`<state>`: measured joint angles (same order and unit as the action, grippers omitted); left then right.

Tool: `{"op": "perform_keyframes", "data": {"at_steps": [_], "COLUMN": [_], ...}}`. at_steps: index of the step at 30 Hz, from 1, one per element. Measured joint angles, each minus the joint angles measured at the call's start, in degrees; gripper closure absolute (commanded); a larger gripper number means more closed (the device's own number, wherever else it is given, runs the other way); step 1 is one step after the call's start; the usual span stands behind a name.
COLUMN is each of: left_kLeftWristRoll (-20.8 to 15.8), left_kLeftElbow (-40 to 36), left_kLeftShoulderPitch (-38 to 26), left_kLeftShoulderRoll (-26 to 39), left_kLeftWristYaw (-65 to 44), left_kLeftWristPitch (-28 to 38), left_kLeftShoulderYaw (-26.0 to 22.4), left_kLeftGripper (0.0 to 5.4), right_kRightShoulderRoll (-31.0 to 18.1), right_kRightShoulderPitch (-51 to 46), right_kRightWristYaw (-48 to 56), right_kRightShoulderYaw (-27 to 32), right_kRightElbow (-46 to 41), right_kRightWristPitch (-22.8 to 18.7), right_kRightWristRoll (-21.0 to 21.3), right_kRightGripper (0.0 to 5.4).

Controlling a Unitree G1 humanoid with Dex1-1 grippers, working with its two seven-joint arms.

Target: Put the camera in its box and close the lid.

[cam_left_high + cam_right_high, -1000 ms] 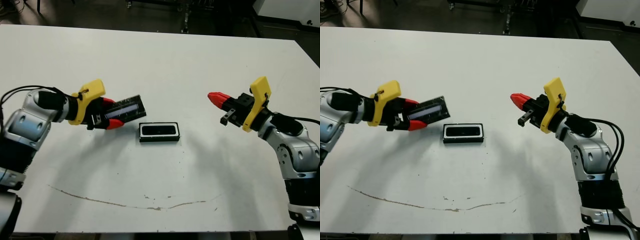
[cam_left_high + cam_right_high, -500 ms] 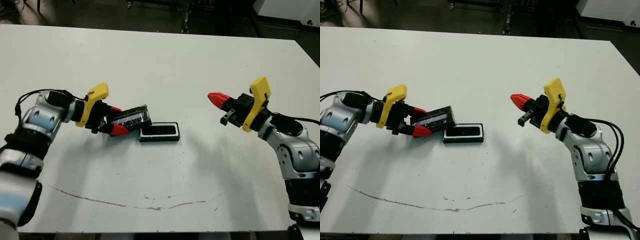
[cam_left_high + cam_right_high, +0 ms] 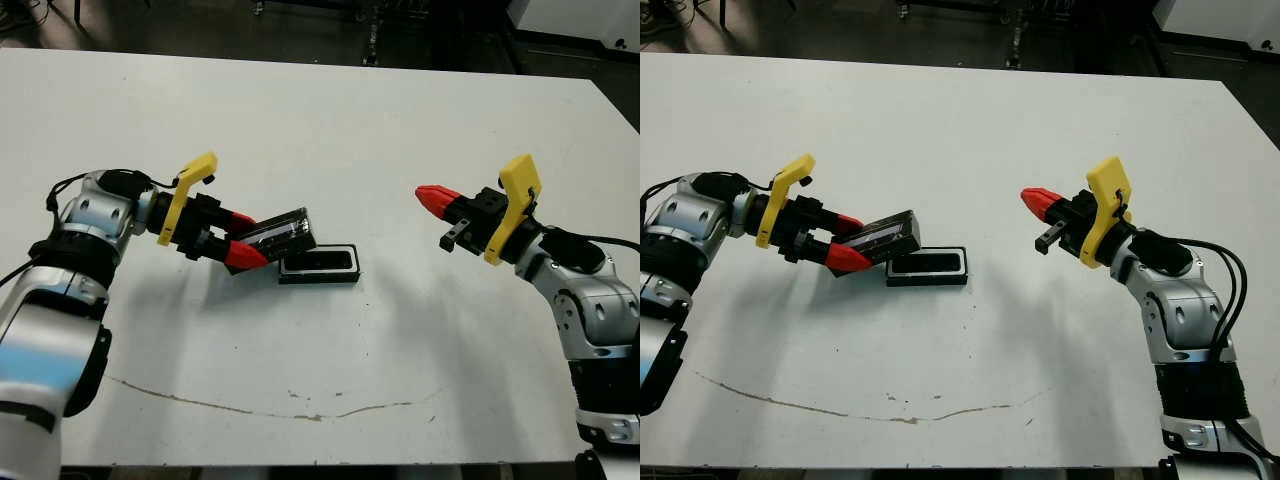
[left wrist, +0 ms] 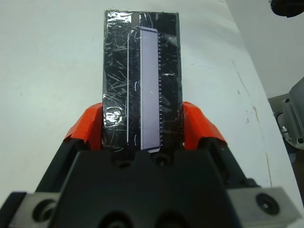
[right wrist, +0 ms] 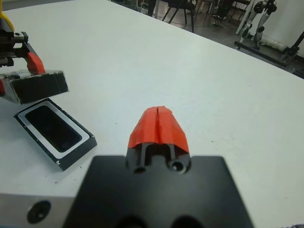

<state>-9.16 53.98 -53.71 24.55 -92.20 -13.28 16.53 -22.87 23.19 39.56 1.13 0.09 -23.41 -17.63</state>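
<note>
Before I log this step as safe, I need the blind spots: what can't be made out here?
- Camera: the box shows a dark inside; no view settles whether that is the camera.
- Left wrist view: the lid hides the box.
- Head views: the lid's edge nearest the left gripper is covered by its fingers.

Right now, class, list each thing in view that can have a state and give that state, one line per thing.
lid: off the box, tilted, gripped in the left hand.
box: open on the table, a dark shape inside.
left hand: shut on the lid.
right hand: shut, empty, off the table.
</note>
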Motion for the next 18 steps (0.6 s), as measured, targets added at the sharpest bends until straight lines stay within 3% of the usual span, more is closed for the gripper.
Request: {"op": "perform_keyframes", "data": {"at_steps": [6, 11, 18], "left_kLeftWristRoll": [0.54, 2.94, 5.26], "left_kLeftElbow": [-2.83, -12.68, -22.28], "left_kLeftShoulderPitch": [0.07, 3.39, 8.57], "left_kLeftShoulderRoll": [-0.36, -0.85, -1.10], "left_kLeftWristYaw": [0.44, 7.52, 14.99], "left_kLeftWristPitch": [-0.20, 4.23, 3.92], "left_kLeftShoulderYaw": [1.44, 1.33, 1.55], "left_kLeftGripper": [2.24, 2.24, 2.24], "right_kRightShoulderRoll": [0.00, 0.09, 0.16], "right_kRightShoulderPitch": [-0.04, -0.19, -0.57], "right_kRightWristYaw": [0.08, 0.08, 0.00], "right_kRightShoulderYaw": [0.00, -0.03, -0.01], "right_kRightElbow": [-0.10, -0.07, -0.26], "right_kRightWristPitch": [-0.23, 0.48, 0.28], "right_kRightWristRoll": [-0.16, -0.14, -0.50], "right_kRightGripper": [5.40, 5.40, 5.40]}}
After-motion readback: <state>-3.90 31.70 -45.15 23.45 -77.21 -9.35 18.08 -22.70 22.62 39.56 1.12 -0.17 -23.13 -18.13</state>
